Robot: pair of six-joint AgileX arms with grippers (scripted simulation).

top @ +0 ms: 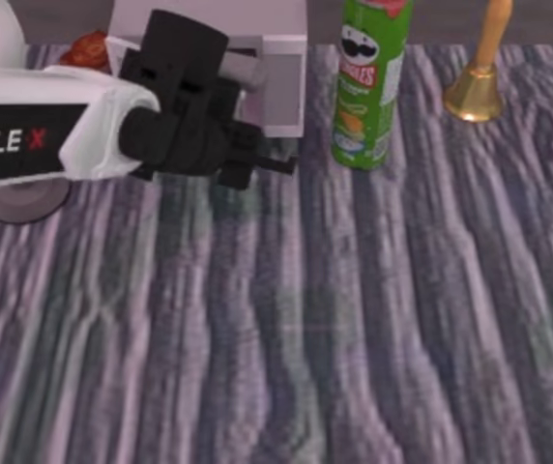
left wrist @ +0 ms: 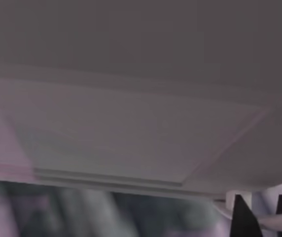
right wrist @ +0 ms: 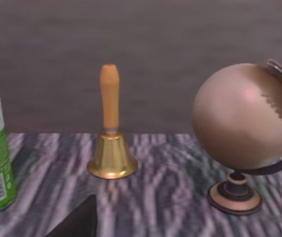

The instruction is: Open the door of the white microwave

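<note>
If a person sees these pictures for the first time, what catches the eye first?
The left arm's black tool at the white microwave, at the table's far left. Beside it, to the right, stands a tall green Pringles can, then a golden bell. The right wrist view adds a brown globe.

The Pringles can [top: 370, 85] stands just beside the white microwave [top: 275, 68], so passage there is narrow. The front of the table [top: 334, 329] is open.

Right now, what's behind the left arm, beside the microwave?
Something red peeks out behind the left arm, left of the white microwave. The arm and left gripper cover most of it and of the microwave's front, so I can't identify it.
</note>
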